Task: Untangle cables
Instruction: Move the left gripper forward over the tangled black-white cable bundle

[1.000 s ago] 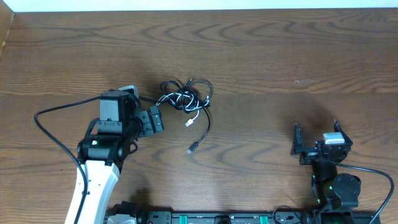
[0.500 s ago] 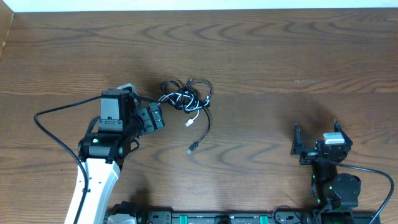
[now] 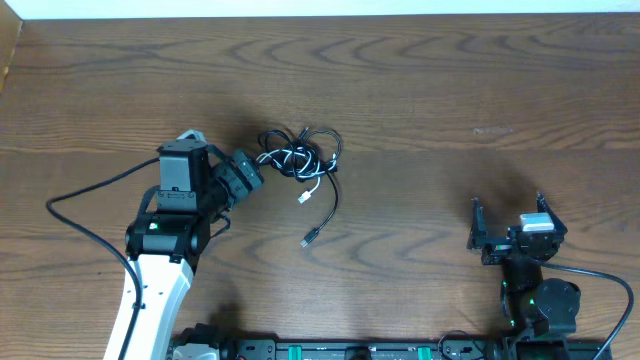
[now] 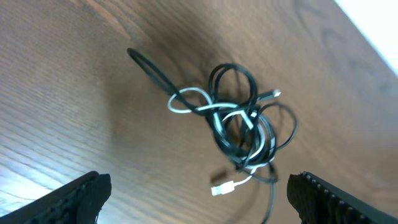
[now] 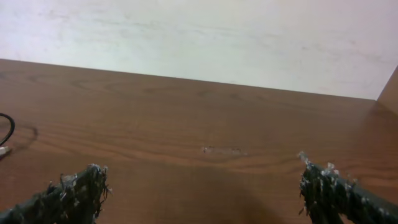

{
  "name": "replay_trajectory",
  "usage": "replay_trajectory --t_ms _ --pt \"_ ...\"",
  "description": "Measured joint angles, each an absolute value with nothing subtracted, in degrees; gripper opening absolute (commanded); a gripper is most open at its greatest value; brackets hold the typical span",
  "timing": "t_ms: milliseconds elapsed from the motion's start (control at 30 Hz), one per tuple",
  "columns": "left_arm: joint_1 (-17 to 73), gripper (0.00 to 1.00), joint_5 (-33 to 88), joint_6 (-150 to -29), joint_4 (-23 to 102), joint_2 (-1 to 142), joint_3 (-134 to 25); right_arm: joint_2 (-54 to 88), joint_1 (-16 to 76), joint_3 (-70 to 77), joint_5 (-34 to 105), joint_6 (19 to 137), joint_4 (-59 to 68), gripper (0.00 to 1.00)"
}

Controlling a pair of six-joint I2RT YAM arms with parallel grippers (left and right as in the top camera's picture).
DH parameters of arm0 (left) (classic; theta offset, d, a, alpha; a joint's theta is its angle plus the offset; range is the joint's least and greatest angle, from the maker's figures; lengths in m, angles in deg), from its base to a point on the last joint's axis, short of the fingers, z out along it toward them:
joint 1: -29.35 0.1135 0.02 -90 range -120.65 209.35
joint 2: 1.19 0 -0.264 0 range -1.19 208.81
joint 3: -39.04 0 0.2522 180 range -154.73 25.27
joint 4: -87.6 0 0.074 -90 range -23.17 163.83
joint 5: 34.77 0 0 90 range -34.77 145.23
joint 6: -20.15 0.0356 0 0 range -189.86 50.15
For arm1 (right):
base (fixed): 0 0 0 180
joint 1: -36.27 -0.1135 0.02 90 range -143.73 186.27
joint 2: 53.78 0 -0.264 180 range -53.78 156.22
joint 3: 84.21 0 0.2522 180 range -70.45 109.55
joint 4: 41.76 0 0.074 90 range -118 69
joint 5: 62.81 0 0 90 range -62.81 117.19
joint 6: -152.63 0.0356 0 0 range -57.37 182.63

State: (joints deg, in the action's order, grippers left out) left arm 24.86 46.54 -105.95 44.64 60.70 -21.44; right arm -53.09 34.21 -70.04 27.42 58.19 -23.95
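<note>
Several thin cords make up the cables point(image 3: 300, 158), and the knot is too dense to count the black ones or to tell which strand crosses over which. One white cord point(image 4: 193, 106) threads through the middle, glossy and round like the rest, and ends in a small flat white plug point(image 4: 222, 188). A longer black tail leaves the bundle and ends in a dark plug point(image 3: 310, 238) lying apart on the bare wood. In the left wrist view that tail runs off the lower edge, and the whole picture is slightly soft.

The bundle lies on the bench point(image 3: 450, 90), left of centre, just ahead of the left arm point(image 3: 175, 225) and well apart from the right arm point(image 3: 530, 250). The left jaws stand wide, one in each lower corner of the wrist view, cut off by the frame, with the cables ahead of and between them, untouched. The right jaws are likewise spread wide and hold nothing; their black tips look rough and frayed, and only the upper parts show.

At the left edge of the right wrist view a short black arc point(image 5: 6, 134) is cropped, too little to identify. The bench is brown wood with a wavy grain and a matt finish.
</note>
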Motion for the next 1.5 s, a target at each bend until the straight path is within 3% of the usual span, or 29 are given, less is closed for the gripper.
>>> replay_trajectory --t_ms 1133,1500 --pt "24.86 0.96 46.54 -114.45 51.24 65.81 -21.44 -53.09 34.21 -70.04 27.42 58.19 -23.92 0.99" --pt "23.61 0.96 46.08 -122.26 60.38 71.82 -21.42 -53.09 34.21 -70.04 27.42 58.16 -23.92 0.99"
